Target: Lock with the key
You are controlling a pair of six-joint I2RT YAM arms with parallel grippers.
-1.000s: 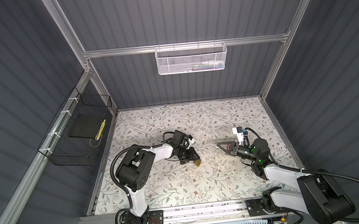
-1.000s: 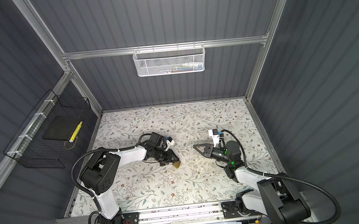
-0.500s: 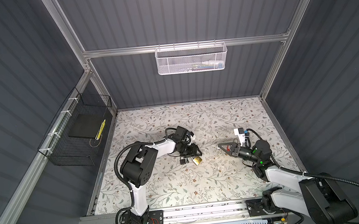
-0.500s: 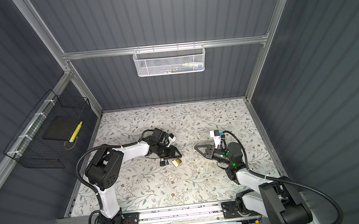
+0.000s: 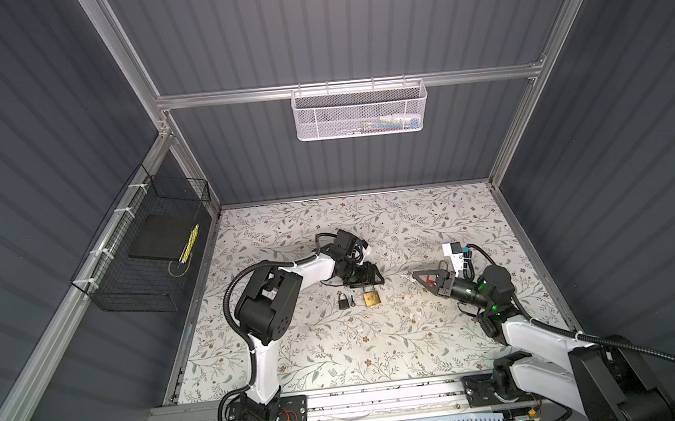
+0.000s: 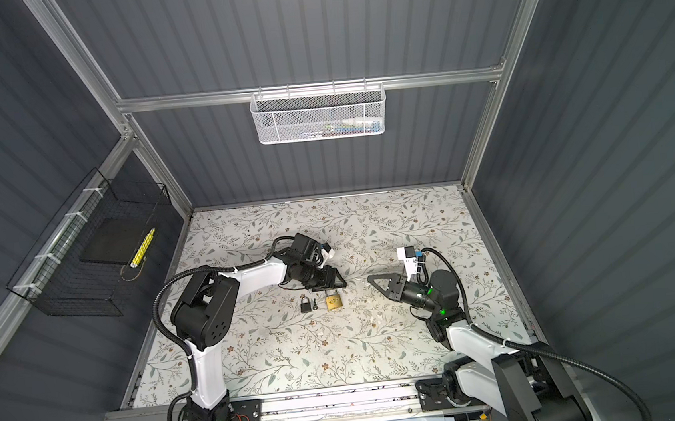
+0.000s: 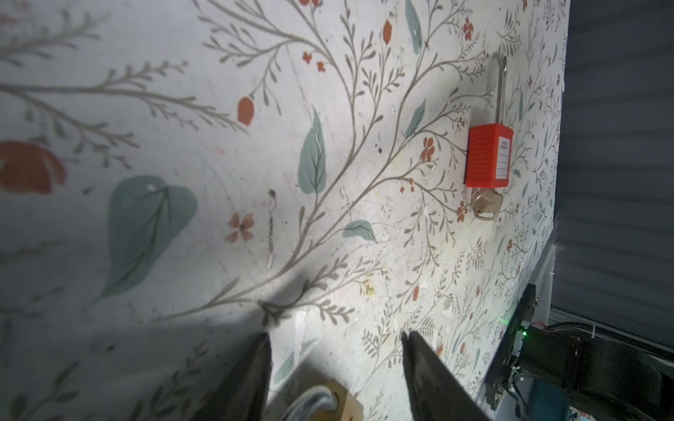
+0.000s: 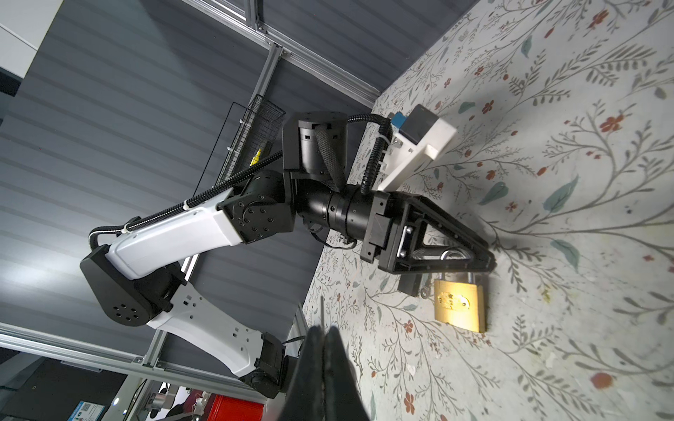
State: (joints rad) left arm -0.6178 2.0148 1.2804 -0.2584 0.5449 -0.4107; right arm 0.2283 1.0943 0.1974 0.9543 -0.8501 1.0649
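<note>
Straddles the shackle (image 8: 454, 251) of the brass padlock (image 8: 459, 304) with left gripper (image 7: 335, 339) parted, gripping nothing, having just let go of it. Hangs right gripper (image 5: 415, 274) pinched closed, empty, pointing leftward, with key (image 5: 352, 300) lying just left, beside black padlock (image 5: 342, 301).

Brass padlock (image 8: 459, 304): glossy yellow metal body, bright polished metal shackle.
Red padlock (image 7: 488, 156): ribbed matt plastic body, silvery metal shackle.
Worktop (image 5: 340, 353): floral-printed covering, matt, scuffed.
</note>
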